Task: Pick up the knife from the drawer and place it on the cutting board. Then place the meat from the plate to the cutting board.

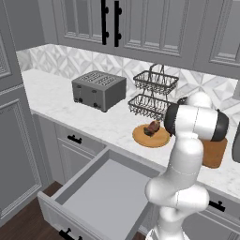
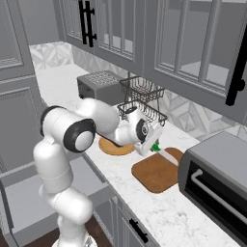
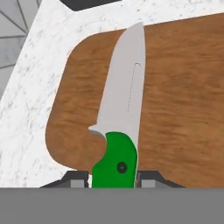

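Two dark fingertips (image 3: 76, 178) are seen pressed against the sides of the green handle of the knife (image 3: 120, 113), so the hand (image 3: 113, 179) is closed narrow on the knife. In the hand view the knife runs straight out from the hand along its own line of sight: handle nearest, grey blade beyond, tip pointing away toward the far edge of the cutting board (image 3: 179, 100). The long axis of the knife is thus roughly in line with the hand's reach, and the blade is seen over the board's near rounded corner, with marble counter (image 3: 30, 113) to one side.

From the right base view the hand (image 2: 153, 147) is placed at the board's (image 2: 154, 172) corner nearest the plate (image 2: 116, 147), the knife (image 2: 161, 152) angled out over the wood. Whether the blade touches the board cannot be told. The meat (image 1: 153, 127) is seen on the plate (image 1: 150, 137), and the drawer (image 1: 105, 197) stands pulled open. A lowering and release is judged to be the step in hand; the meat's transfer is not yet done.
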Robot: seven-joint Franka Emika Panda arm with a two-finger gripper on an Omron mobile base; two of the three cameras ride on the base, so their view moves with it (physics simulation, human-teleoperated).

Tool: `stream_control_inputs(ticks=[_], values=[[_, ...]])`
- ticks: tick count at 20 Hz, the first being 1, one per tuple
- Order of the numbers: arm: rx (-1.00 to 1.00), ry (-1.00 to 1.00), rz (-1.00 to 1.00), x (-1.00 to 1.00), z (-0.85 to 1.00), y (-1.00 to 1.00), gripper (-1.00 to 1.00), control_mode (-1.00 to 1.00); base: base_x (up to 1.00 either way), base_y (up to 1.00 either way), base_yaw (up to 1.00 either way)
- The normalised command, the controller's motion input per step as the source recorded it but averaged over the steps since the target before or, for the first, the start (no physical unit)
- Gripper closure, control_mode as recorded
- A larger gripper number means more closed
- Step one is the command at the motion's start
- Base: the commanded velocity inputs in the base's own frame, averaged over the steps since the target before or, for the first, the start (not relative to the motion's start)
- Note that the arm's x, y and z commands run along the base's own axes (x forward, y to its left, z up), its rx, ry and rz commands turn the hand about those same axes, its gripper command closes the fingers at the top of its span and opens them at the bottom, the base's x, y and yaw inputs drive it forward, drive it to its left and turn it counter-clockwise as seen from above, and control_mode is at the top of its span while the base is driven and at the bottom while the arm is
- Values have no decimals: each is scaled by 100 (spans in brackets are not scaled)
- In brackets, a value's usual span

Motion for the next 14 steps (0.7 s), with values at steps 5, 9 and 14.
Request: stream_control_inputs(ticks=[5, 9, 14], values=[[0, 0, -9, 10, -33, -33, -100, -100, 0, 0, 0], [0, 0, -7, 17, -27, -29, -100, -100, 0, 0, 0], [0, -1, -2, -2, -12, -10, -100, -100, 0, 0, 0]])
